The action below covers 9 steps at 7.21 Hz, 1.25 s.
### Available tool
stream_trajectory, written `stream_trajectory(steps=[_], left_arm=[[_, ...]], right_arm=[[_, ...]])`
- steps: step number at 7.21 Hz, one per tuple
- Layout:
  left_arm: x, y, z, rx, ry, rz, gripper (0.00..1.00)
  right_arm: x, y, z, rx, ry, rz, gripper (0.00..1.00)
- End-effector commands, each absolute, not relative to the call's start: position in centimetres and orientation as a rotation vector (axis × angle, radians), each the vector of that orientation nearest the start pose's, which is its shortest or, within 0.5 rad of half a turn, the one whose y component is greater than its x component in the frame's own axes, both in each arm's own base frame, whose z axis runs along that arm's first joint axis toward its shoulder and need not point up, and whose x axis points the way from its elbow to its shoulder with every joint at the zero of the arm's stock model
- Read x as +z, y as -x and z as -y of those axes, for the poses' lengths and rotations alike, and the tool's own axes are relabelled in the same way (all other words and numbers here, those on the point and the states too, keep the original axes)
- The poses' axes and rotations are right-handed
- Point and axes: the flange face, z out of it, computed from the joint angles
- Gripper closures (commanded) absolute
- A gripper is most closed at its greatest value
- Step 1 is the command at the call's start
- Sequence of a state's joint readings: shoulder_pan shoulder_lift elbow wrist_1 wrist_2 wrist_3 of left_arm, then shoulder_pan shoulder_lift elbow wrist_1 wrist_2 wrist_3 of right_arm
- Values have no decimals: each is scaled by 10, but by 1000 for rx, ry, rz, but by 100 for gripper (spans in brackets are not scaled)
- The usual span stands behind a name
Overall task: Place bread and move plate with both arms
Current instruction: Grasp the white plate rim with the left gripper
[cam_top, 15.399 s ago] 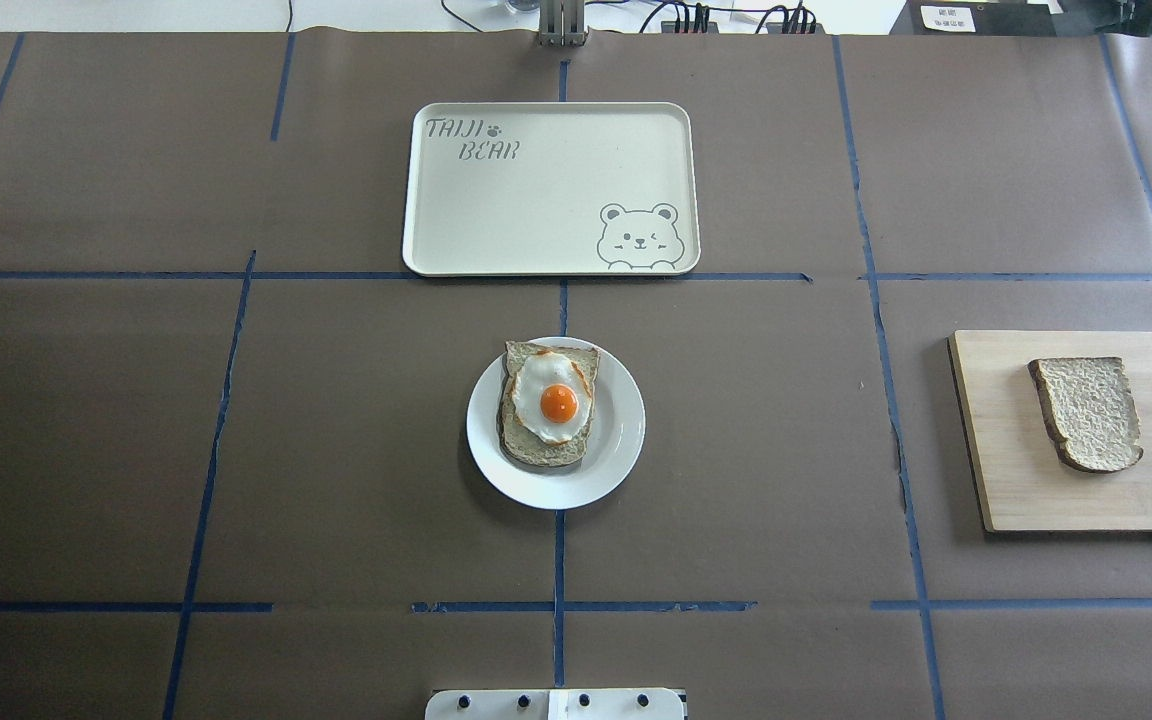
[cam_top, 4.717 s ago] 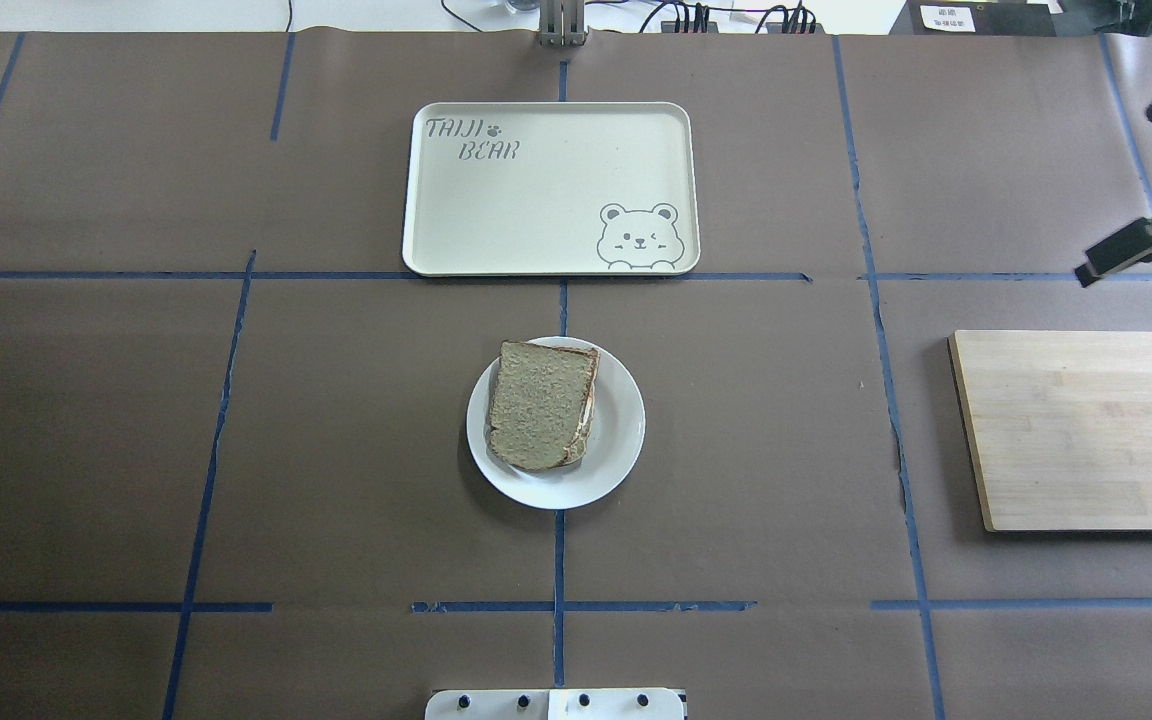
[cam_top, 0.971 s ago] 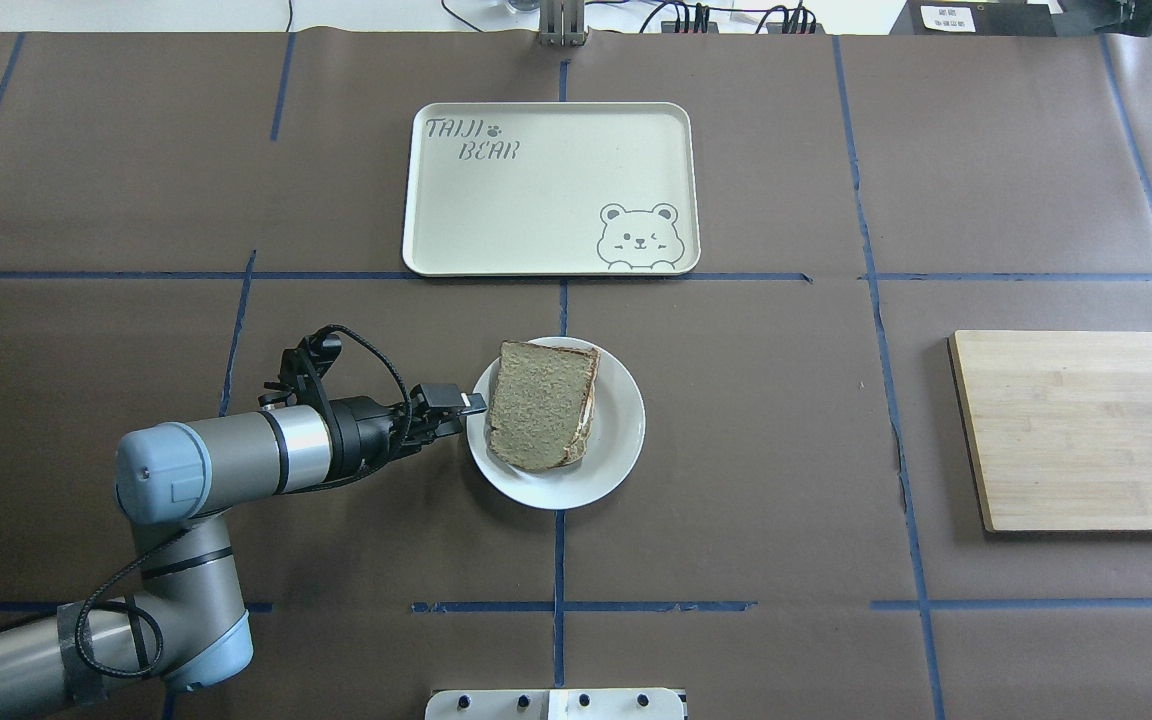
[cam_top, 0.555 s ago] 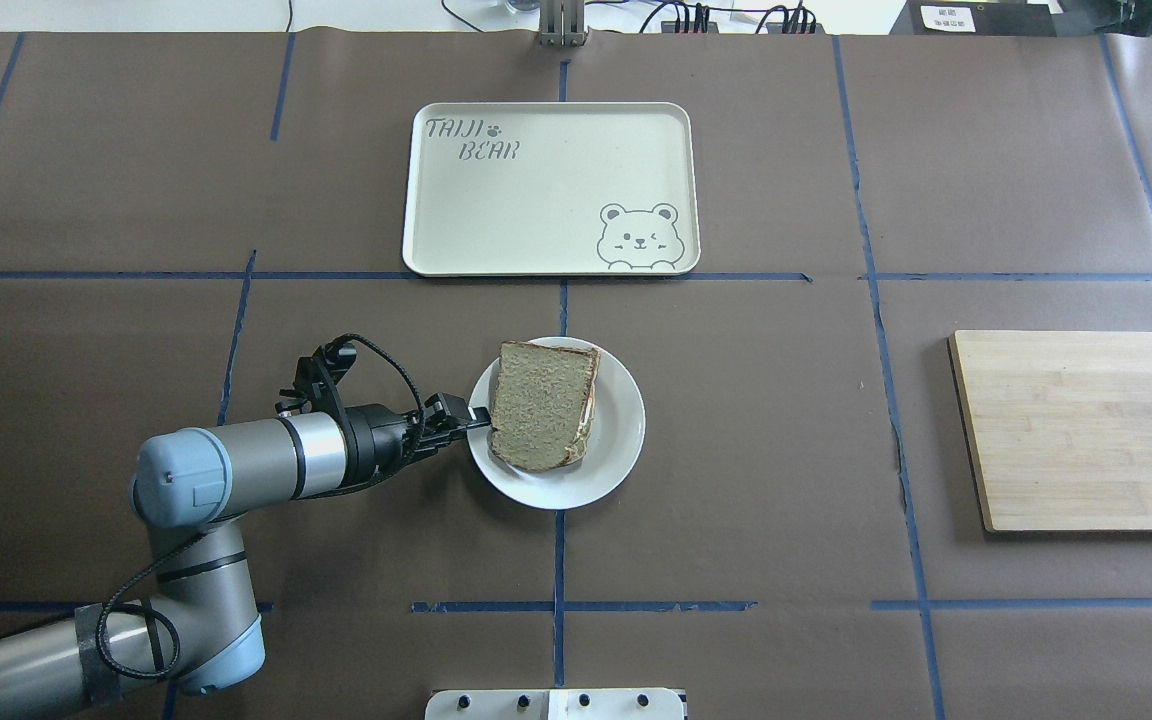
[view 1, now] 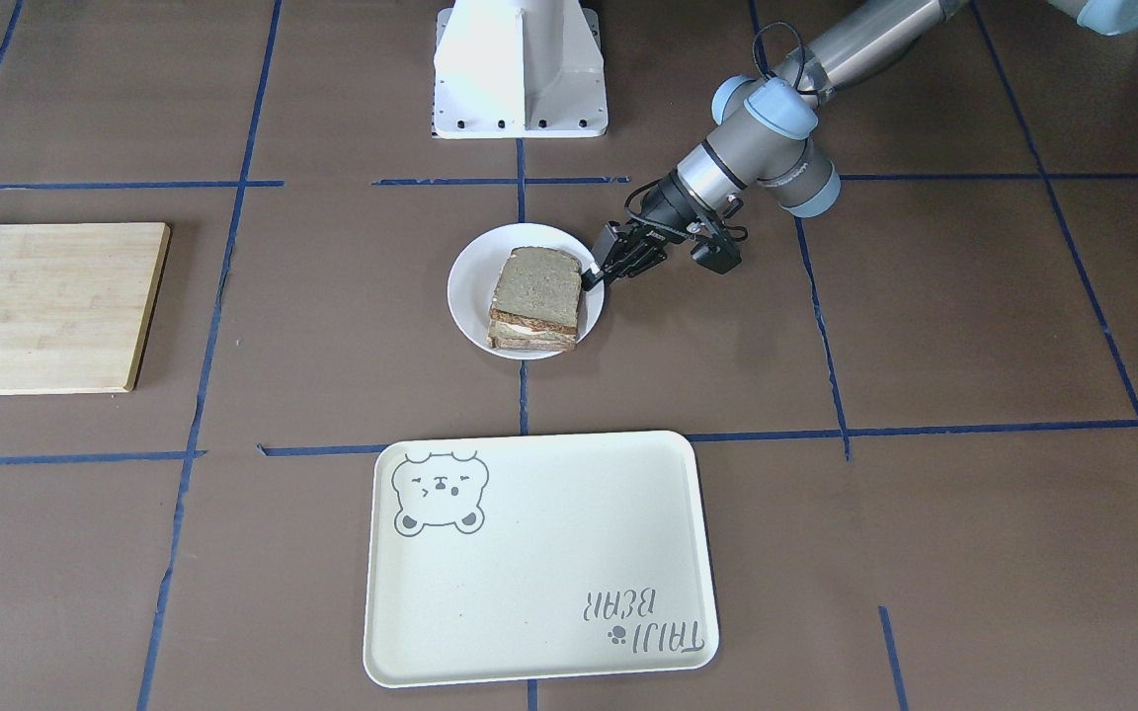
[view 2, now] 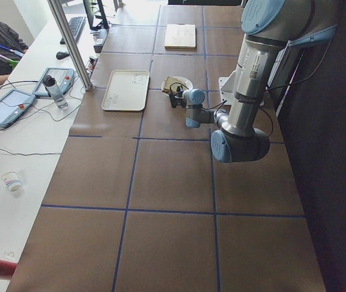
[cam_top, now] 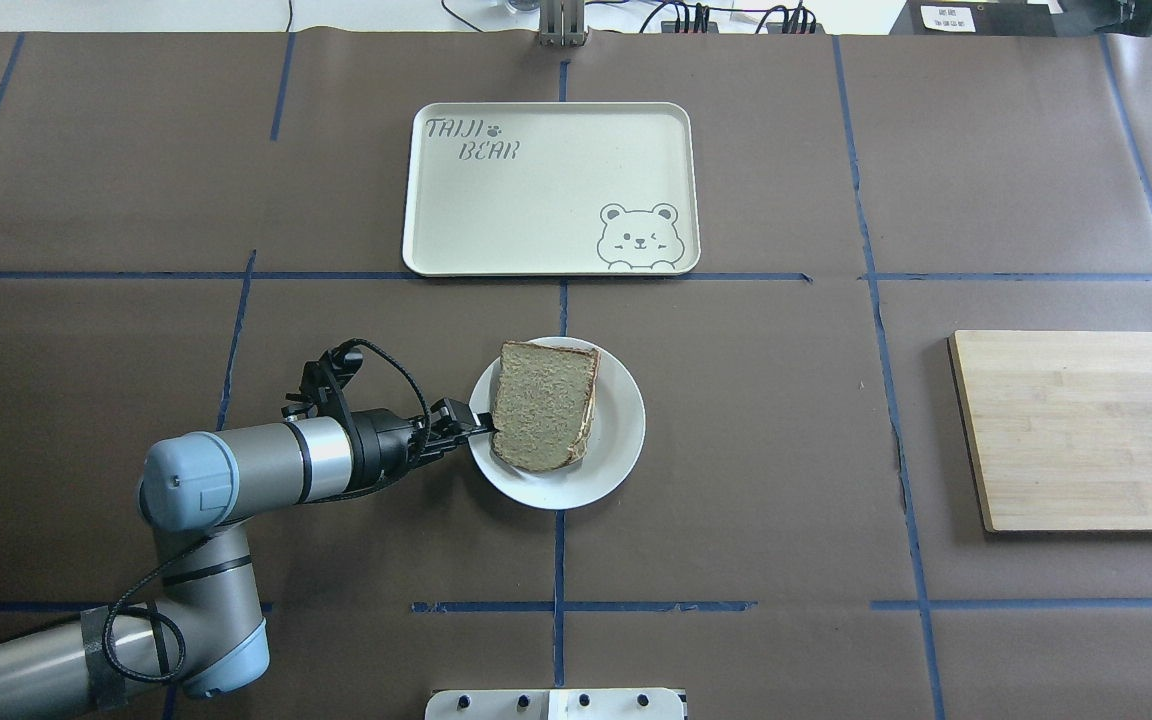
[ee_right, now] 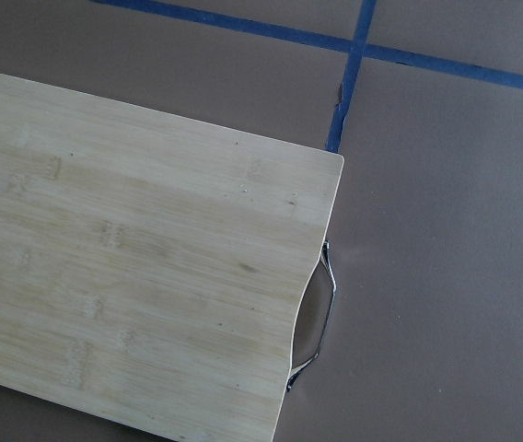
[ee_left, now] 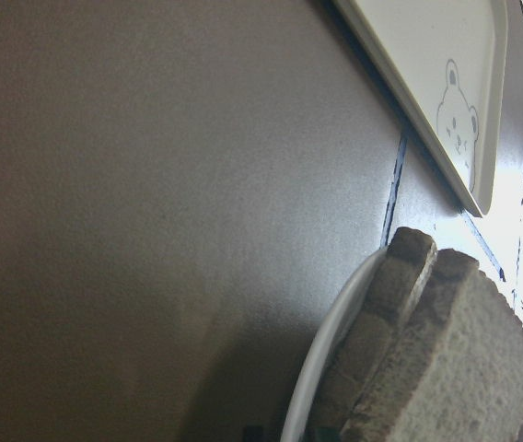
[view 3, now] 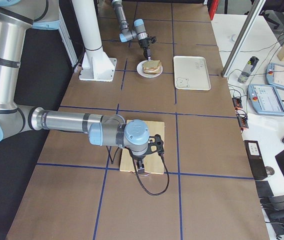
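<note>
The bread (cam_top: 543,405) lies on top of the egg toast on the white plate (cam_top: 616,440) at the table's middle. Only the toast's white edge shows in the front view (view 1: 529,336), under the bread (view 1: 537,286). My left gripper (cam_top: 481,425) is low at the plate's left rim, its upper finger over the rim and touching the bread's edge. It looks mostly closed around the rim. The left wrist view shows the plate rim (ee_left: 335,359) and the bread (ee_left: 455,368) close up. My right gripper (view 3: 141,169) hovers over the wooden board; I cannot tell its state.
A cream bear tray (cam_top: 546,190) lies beyond the plate. The bare wooden board (cam_top: 1086,430) lies at the right and fills about half of the right wrist view (ee_right: 133,295). The white pedestal (view 1: 520,69) stands at the robot's side.
The bread went from the board onto the egg toast. In the last second my left gripper slid only slightly right, its fingers already at the plate's rim.
</note>
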<state>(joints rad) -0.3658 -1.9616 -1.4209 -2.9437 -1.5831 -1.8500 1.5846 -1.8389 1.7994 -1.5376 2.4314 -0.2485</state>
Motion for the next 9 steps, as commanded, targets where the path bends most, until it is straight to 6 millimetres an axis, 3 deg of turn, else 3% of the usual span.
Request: stream_trajectory(steps=[1,3,9], left_arm=[[356,-551,352,-485,-62,-1636,69],[356,-559,342,-492,-66,-1641,92],[331,-531,340,-534,-92,-1882,100]], right_arm=[[654,-63,377,-217,-106,856,0],[654,-63,377,-217,-106,856,0],[652,-63,378,-216,-109,857,0]])
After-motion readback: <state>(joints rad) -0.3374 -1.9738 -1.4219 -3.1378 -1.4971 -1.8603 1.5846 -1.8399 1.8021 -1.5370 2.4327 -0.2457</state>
